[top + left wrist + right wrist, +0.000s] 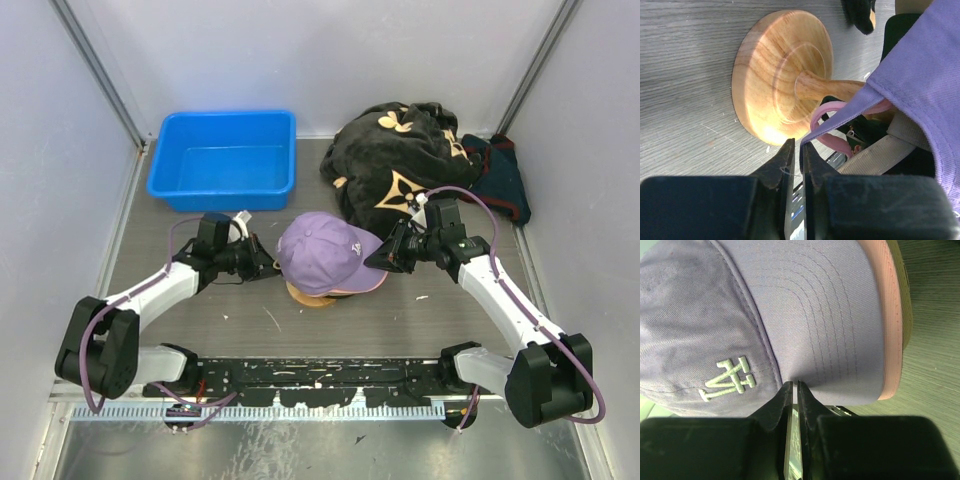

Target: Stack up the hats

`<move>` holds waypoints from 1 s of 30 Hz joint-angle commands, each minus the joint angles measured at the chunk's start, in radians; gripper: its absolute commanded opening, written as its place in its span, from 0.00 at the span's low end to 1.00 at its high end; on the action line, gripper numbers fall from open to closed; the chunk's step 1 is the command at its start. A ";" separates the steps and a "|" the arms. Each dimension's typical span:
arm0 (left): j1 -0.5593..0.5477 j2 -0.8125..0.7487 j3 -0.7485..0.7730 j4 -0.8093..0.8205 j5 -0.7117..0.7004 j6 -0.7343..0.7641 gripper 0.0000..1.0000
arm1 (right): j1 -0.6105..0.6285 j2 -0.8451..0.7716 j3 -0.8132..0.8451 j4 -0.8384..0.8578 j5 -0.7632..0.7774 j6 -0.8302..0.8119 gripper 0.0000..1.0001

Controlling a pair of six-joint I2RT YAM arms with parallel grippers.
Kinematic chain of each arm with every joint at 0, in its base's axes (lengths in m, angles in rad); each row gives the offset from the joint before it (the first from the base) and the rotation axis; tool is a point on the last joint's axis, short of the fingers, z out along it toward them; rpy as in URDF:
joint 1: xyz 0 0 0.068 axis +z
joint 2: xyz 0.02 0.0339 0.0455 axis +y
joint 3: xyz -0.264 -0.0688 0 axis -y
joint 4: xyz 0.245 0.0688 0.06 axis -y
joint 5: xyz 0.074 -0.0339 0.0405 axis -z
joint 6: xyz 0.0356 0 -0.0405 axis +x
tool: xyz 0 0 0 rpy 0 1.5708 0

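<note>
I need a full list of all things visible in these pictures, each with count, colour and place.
Purple cap: one, lavender, on the stand, centre.
Pink cap: one, pink, under the purple cap.
Strap: one, tan, under the purple cap.
Stand: one, wood, under the caps.
Bin: one, blue, far left.
Cloth: one, black with tan marks, far right.
Dark bundle: one, dark, right of the cloth.
Table: one, grey.
Left arm: one, black and white, jaws shut on purple cap's rear.
Right arm: one, black and white, jaws shut on its brim.

Sitting stacked mid-bench (220,310): lavender cap (318,250) topping, crown up, brim pointing right, pale stitched logo showing; pink cap (366,291) lying beneath, brim edge peeking out.
</note>
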 commanded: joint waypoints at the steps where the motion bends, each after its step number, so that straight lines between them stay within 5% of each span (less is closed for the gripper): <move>1: 0.001 -0.025 0.029 -0.112 -0.054 0.050 0.19 | 0.005 -0.005 0.007 0.041 -0.001 0.003 0.14; 13: 0.007 -0.214 0.105 -0.221 -0.103 0.062 0.34 | 0.005 0.003 0.018 0.040 -0.007 0.002 0.14; 30: 0.174 -0.367 -0.021 -0.335 -0.175 0.104 0.53 | 0.005 0.005 0.073 -0.034 0.024 -0.051 0.14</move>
